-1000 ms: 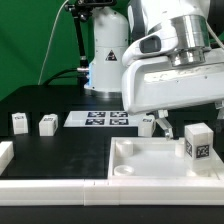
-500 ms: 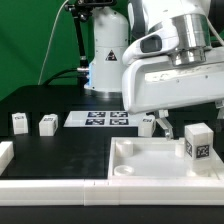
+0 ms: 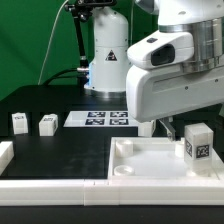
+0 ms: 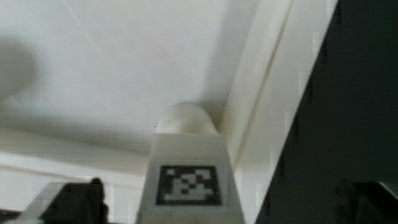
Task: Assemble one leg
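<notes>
One leg (image 3: pixel 197 141), a white post with a tag, stands upright on the white tabletop (image 3: pixel 150 160) near its front right corner. In the wrist view the same leg (image 4: pixel 189 170) rises between my two dark fingertips (image 4: pixel 80 200) without touching them. My gripper (image 3: pixel 158 128) hangs open and empty above the tabletop, its fingers on either side of that leg, mostly hidden under the white hand. In the wrist view the gripper (image 4: pixel 231 203) has its jaws wide apart. Two more legs (image 3: pixel 18 121) (image 3: pixel 46 124) lie on the black table at the exterior view's left.
The marker board (image 3: pixel 98 119) lies flat behind the tabletop. A white rail (image 3: pixel 50 186) runs along the table's front edge, with a white block (image 3: pixel 5 152) at its far left. The robot base (image 3: pixel 105 55) stands at the back.
The arm has shifted slightly, and the hand sits at the same height in the exterior view. The upright leg and the two legs at the left have not moved.
</notes>
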`<state>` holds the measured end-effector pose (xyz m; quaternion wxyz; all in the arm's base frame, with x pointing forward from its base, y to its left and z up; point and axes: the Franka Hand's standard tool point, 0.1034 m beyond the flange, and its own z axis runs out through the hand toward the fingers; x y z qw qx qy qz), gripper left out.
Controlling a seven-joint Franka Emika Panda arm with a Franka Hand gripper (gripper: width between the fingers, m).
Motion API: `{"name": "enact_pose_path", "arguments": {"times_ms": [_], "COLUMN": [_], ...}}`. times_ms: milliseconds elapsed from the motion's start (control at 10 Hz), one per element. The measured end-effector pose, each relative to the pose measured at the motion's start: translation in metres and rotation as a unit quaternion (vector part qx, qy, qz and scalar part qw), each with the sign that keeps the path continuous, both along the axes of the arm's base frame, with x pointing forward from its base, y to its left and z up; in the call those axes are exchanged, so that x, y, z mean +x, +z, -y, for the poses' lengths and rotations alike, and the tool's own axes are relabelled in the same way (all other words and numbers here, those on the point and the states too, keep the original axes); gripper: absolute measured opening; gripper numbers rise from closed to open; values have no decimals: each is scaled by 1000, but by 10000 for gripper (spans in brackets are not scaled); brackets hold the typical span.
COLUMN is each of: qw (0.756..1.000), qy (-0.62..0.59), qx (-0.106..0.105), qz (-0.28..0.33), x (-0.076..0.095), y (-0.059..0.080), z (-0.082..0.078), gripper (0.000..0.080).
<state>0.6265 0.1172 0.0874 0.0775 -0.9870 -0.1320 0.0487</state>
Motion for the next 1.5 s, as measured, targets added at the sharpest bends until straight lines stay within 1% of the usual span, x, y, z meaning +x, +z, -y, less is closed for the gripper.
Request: {"name": "enact_pose_path", "arguments": {"times_ms": [100, 200, 400, 500, 700, 800, 900, 1000, 1100, 1200, 1500], "qw": [1000, 1000, 999, 998, 998, 998, 998, 998, 998, 998, 998], "qy": [-3, -5, -25, -47, -46, -45, -45, -45, -45, -45, -46], "qx": [1, 1, 0, -1, 0, 0, 0, 0, 0, 0, 0], "qz": [13, 15, 27, 36, 46, 48, 48, 48, 48, 48, 48], "x": [7, 9, 17, 22, 20, 20, 20, 20, 20, 20, 20], "y": [1, 2, 10, 16, 11, 9, 9, 9, 9, 9, 9], "z": [3, 6, 8, 6, 0, -1, -1, -1, -1, -1, -1], "gripper": [649, 649, 649, 649, 649, 613, 613, 420, 420, 291, 291]}}
